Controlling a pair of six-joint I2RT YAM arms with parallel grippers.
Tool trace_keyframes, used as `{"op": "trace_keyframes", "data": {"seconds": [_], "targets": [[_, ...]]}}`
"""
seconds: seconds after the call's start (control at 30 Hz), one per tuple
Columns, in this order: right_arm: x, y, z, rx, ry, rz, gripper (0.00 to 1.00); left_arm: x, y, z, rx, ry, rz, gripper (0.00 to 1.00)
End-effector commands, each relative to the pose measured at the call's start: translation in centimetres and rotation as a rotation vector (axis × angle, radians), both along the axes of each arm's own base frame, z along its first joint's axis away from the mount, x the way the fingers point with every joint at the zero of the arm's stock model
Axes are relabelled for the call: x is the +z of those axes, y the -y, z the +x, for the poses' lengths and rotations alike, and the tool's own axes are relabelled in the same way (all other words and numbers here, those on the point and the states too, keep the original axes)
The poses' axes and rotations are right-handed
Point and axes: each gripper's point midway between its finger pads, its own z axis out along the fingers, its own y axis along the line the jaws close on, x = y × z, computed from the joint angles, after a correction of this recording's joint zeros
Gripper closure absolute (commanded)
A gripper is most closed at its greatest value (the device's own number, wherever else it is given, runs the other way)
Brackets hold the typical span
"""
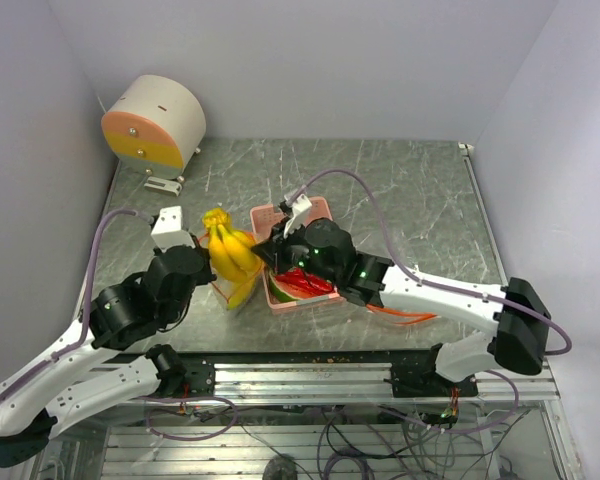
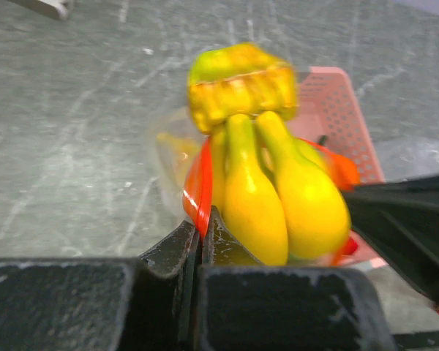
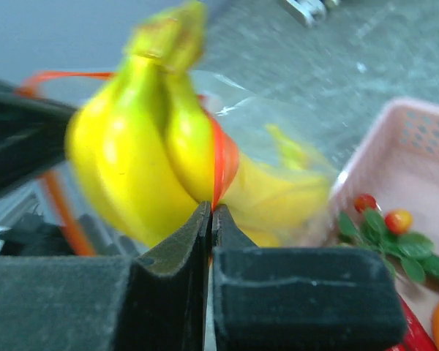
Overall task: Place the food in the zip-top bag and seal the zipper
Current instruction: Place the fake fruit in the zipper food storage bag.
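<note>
Bag (image 3: 278, 121) held up between both pincers, just left of the pink tray (image 1: 320, 208) on the bench (image 1: 410, 200), bananas (image 1: 230, 255) in its mouth. Both the left pincer (image 2: 203, 235) and the right pincer (image 3: 211, 219) are pinching the zipper (image 2: 197, 191).

A robotics lab, this one, a closed test cell. Plain pale walls (image 1: 310, 60) box in a grey marbled table (image 1: 410, 200) beyond the fingers of the left gripper (image 1: 218, 279) and the right gripper (image 1: 264, 252). Behind those fingers, back at the arm bases, a bare aluminium rail (image 1: 310, 372) carries the mounts, with loose cables (image 1: 280, 440) tangled beneath it. Lilac hoses (image 1: 380, 212) loop off both arms. Far out past the left fingers, a round cream-and-orange device (image 1: 155, 122) sits in the corner.
</note>
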Motion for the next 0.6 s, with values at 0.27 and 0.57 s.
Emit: {"op": "trace_keyframes", "data": {"seconds": [0.27,0.57], "targets": [[6.0,0.2,-0.3,-0.073,0.164,0.021,1.0,1.4,-8.1,-0.3,0.336,0.069,0.183,0.93],[5.1,-0.5,4.2,-0.226,0.186,-0.024,1.0,1.3,-5.8,1.6,0.338,0.132,0.121,0.93]]}}
